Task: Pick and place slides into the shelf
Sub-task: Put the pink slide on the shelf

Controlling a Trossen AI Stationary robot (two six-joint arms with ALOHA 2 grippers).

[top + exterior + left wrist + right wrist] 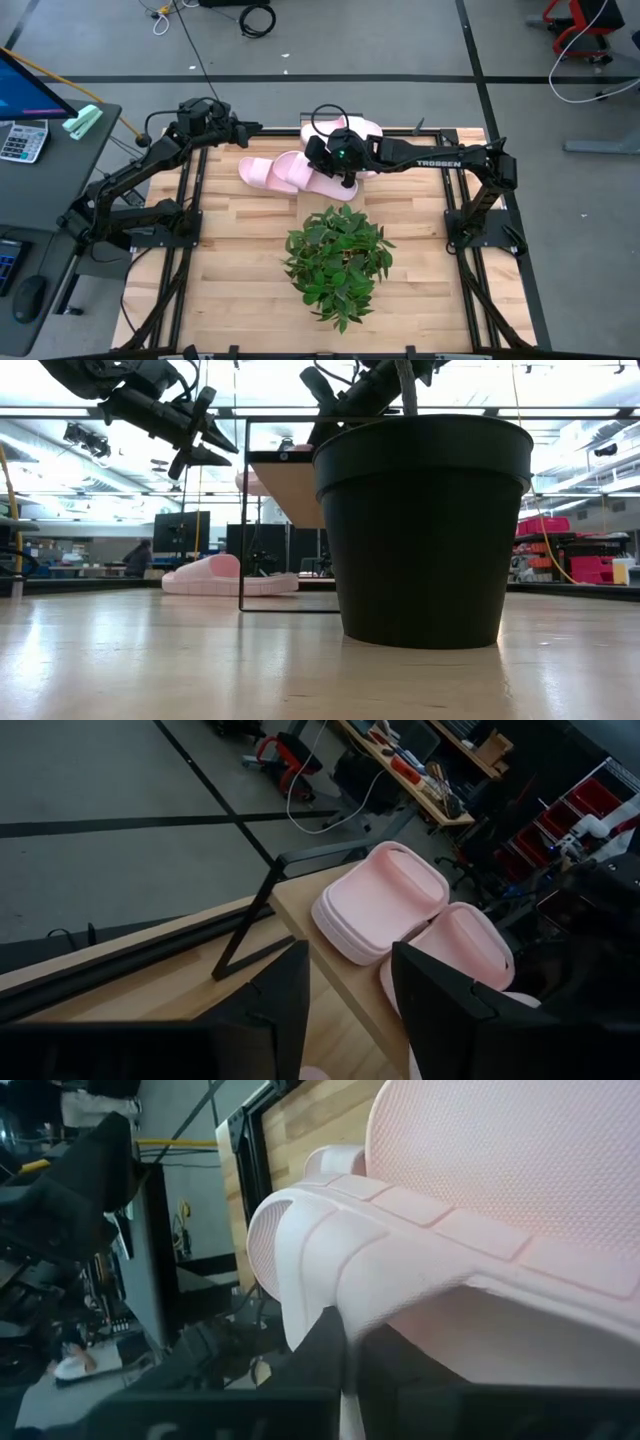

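Note:
Two pale pink slides lie side by side on the raised light-wood shelf at the table's far edge; they also show in the left wrist view. A third slide lies flat on the table to the left of the shelf and shows in the low view. My right gripper is shut on the fourth slide next to it. My left gripper is open and empty, in the air to the left of the shelf's left end. My right gripper has the fourth slide between its two fingers at the slide's side, beside the broad strap. The textured sole fills the wrist view above one finger. The gripper hides whether the slide is clear of the table.
A leafy green plant in a black pot stands in the middle of the table, near of the slides. A black frame carries the shelf above the table. A desk with a keypad stands off the table's left.

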